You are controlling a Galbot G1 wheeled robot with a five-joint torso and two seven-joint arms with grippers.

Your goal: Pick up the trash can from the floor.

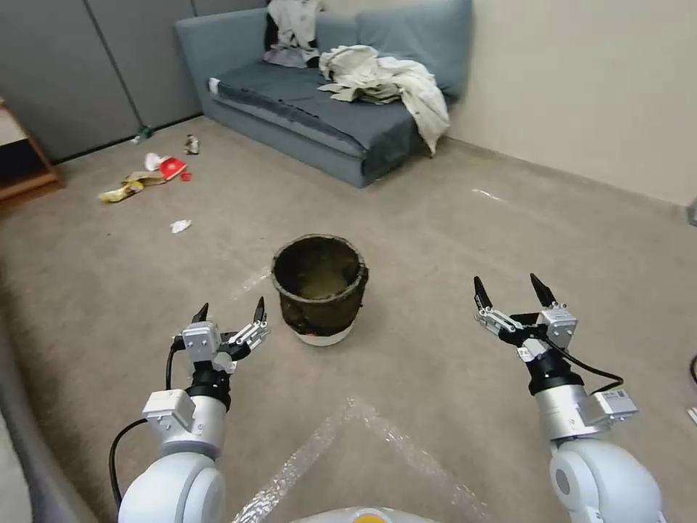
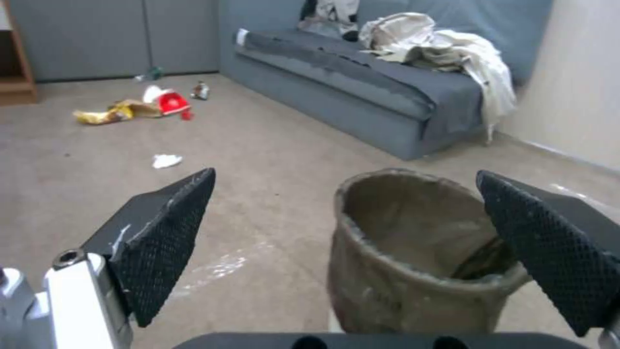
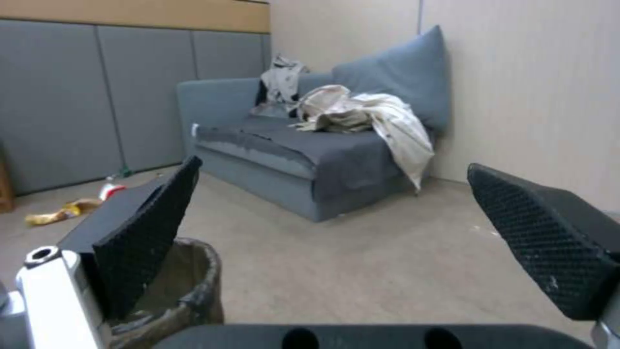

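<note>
Two robot arms reach forward over a beige-grey short-pile carpet floor (image 1: pixel 450 247), one on each side of a small bin, and neither is touching it.

On the left, the left gripper (image 1: pixel 229 314) hovers high, above rim height and still short of the bin. Its two black textured fingers (image 2: pixel 169 228) are spread wide with nothing between them. From the left wrist camera, the bin's rim sits partly inside that gap, toward one finger, which suggests this arm is lining up to close on the rim or wall.

In the middle stands the small round bucket-shaped trash can (image 1: pixel 320 296), upright on the carpet, lined with a dark brown-black bag folded over its rim, with a white base showing at the bottom. It looks empty.

On the right, the right gripper (image 1: pixel 514 290) is held well apart from the bin, at about the same reach. Its fingers (image 3: pixel 145 232) are also spread and empty. It appears to be waiting.

Farther off, scattered wrappers and paper litter (image 1: pixel 149 174) lie on the carpet at the far left. A blue-grey fabric sofa (image 1: pixel 319 116) stands against the far wall, with crumpled pale clothes (image 1: pixel 388 80) heaped on its seat.

The lift has not yet begun.
</note>
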